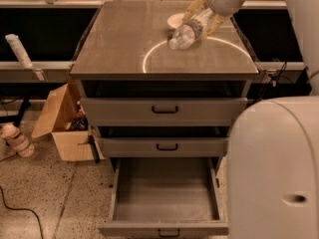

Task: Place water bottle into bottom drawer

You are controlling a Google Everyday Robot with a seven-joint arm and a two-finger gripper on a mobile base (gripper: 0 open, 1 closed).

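Clear ribbed water bottle (183, 36) gripped over the grey cabinet top (119, 39).
Its white cap tilts down to the left, and its far end is clasped between the tan fingers (215, 24) of the gripper (200, 20), just in front of a white bowl (176, 19). Well below, the bottom drawer (166, 193) stands pulled open under two shut upper drawers (164, 109). A cardboard box (60, 128) sits on the floor at the left.

Robot lab: claw (198, 25) over drawer cabinet (119, 54)

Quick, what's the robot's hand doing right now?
The gripper: closed on the bottle, holding it tilted above the cabinet top.
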